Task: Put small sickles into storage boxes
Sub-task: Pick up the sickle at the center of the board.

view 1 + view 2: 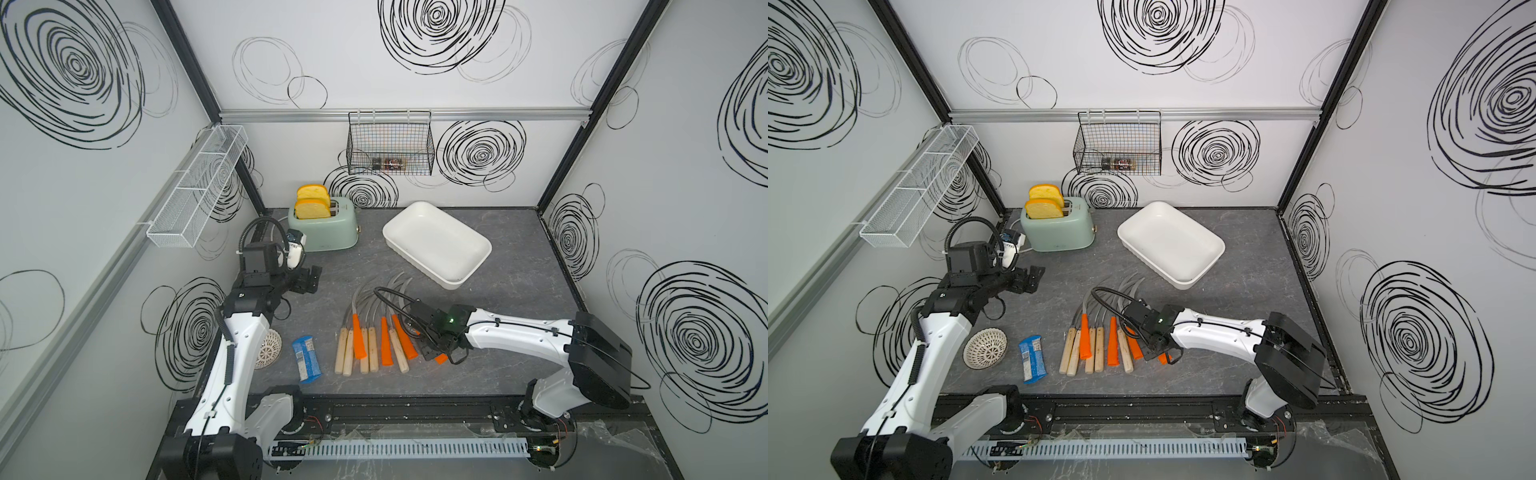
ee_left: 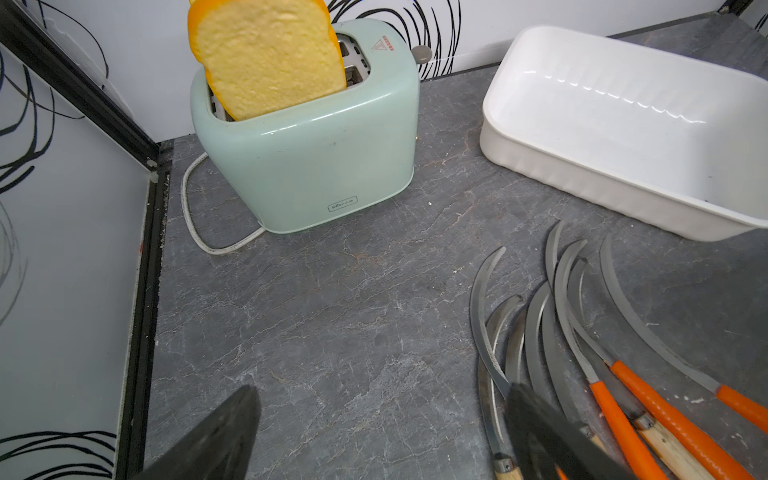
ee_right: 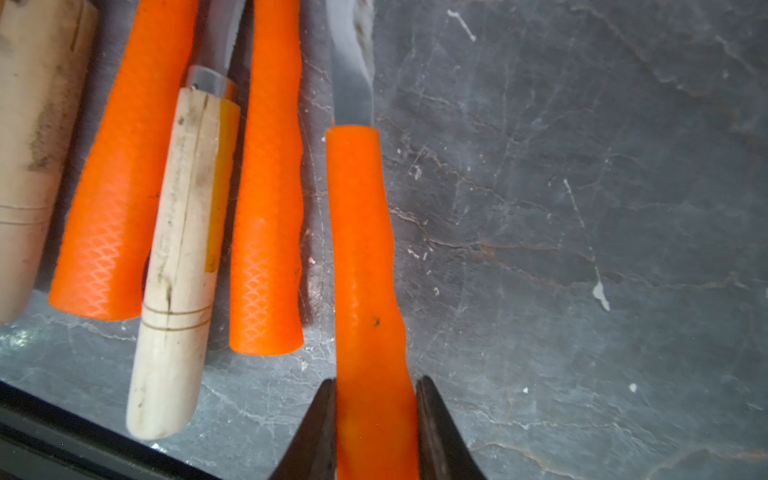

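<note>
— Over at the left, what is hard to make out?

— A white perforated dome (image 1: 268, 347) on the near side: the left arm (image 1: 241, 332) covers part of it in a top view. The left gripper (image 2: 382, 395) hangs released over bare table (image 2: 332, 332), on the near side of the toaster (image 1: 328, 228), with nothing between its fingers. Its wrist view cuts both fingers off.

— And the middle?

— Right of the blue packet (image 1: 306, 359), the small sickles (image 1: 374, 345) lie in a row, handles toward the near edge and blades fanned toward the far side. The blades overlap, so I cannot count them surely. Something small and dark lies in the wire basket (image 1: 390, 143) on the far wall, too blurred to name.

— The claw on the right?

— The right gripper (image 3: 376, 384) is clenched on the orange handle of the rightmost sickle (image 3: 363, 249), toward its butt end. In both top views the right arm (image 1: 519, 332) hides most of that sickle, and only an orange stub shows. I cannot tell whether it is off the table.

— The storage box (image 1: 436, 245)?

— It sits on the far side of the row, well apart from the claw.
</note>
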Motion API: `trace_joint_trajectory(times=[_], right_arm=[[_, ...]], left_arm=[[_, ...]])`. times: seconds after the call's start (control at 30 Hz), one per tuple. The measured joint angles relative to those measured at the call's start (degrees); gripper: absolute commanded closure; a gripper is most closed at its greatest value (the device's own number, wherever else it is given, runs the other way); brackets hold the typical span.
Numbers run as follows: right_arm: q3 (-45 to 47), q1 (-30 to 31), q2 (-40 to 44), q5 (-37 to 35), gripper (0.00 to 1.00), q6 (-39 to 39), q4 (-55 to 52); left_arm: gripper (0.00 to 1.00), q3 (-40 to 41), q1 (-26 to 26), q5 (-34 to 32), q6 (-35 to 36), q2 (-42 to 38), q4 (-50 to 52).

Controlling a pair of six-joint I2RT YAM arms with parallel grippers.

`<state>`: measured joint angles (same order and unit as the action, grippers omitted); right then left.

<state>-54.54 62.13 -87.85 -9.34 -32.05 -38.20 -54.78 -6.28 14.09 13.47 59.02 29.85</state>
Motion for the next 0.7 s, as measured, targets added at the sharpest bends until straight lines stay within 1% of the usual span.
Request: trace_joint_trajectory(times=[0.27,0.4,0.5,0.7], right_arm=[[-0.1,-0.3,3.2,1.6,0.97,1.0,-1.6],[-2.5,-1.6,5.3,3.1,0.96,1.7,-2.9],[-5.7,-3.7,6.9,4.3,0.96,2.4,-3.7],[-11.8,-10.3,9.3,6.4,0.96,5.2,-3.7]], left_arm=[[0.04,0.0,0.0,0.0,0.0,0.0,0.0],[0.04,0.0,0.0,0.0,0.0,0.0,0.0],[0.04,0.0,0.0,0.0,0.0,0.0,0.0],[0.04,0.0,0.0,0.0,0.0,0.0,0.0]])
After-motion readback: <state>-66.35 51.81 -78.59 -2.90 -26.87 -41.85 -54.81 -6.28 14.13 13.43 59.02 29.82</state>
